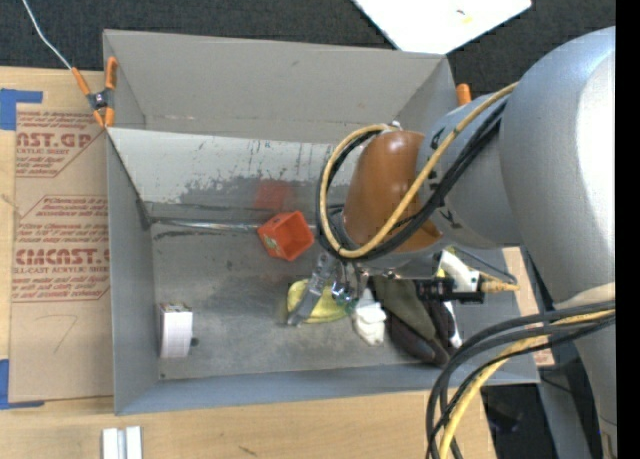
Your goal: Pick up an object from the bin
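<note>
Gripper (pixel 312 299) sits low over a yellow banana-shaped thing (pixel 326 310) near the front middle of the bin (pixel 215 282), just below an orange block (pixel 287 234); whether it grips cannot be told.

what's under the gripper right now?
A yellow curved thing lies on the floor of the bin under the gripper, its middle covered. Right of it, a white piece and a dark thing run under the arm, their far parts hidden.
</note>
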Controlling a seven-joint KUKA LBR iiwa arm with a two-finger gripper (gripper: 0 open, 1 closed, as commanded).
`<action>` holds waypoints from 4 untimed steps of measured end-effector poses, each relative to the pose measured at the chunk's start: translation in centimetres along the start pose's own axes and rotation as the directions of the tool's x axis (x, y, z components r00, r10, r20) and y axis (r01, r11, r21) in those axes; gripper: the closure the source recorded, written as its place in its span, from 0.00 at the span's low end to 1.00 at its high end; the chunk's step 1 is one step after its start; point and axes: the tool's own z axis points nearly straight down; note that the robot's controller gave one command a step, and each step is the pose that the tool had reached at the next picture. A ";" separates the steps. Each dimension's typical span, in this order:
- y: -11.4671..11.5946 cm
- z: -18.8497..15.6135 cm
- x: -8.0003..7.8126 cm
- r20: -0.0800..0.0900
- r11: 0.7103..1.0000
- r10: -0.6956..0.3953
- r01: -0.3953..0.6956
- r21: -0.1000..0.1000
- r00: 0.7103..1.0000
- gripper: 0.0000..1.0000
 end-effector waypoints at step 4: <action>-0.5 -3.8 3.4 -0.009 0.972 0.234 -0.234 0.015 0.972 1.00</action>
